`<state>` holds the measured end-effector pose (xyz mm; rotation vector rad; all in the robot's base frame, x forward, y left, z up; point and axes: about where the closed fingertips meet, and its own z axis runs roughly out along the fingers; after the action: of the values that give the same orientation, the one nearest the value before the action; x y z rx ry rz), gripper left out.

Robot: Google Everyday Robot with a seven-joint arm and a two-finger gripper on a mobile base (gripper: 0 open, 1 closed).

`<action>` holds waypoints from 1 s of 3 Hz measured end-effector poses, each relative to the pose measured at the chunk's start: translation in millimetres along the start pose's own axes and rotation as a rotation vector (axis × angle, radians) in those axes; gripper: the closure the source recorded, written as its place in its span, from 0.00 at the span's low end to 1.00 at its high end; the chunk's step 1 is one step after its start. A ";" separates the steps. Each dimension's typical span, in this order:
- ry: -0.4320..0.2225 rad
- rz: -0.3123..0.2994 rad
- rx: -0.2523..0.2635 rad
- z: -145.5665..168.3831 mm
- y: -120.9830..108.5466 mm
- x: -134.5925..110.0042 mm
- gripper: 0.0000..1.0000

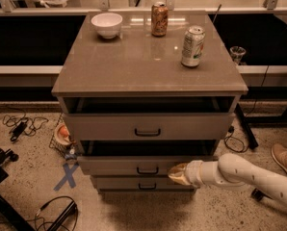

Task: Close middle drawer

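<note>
The middle drawer (119,166) is the second of three in the grey-beige cabinet; its flat front with a small dark handle (147,170) sticks out past the lowest drawer (119,182). My gripper (178,173) comes in from the right on a white arm and its tip rests against the middle drawer's front, just right of the handle. The top drawer (148,126) stands partly out, with a dark gap above it.
On the cabinet top (134,61) stand a white bowl (107,24), a brown can (159,19) and a green-white can (192,46). Cables (20,124) and a blue tape cross (67,175) lie on the floor at left. A person's shoe (283,160) is at right.
</note>
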<state>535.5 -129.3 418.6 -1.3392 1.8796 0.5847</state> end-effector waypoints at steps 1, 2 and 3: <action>-0.024 0.019 0.056 0.3 -19.2 2.9 1.00; -0.038 0.028 0.119 -3.0 -40.9 5.1 1.00; -0.035 0.036 0.159 -6.9 -49.1 9.9 1.00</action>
<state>577.6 -157.3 417.8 -1.1871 1.8835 0.4634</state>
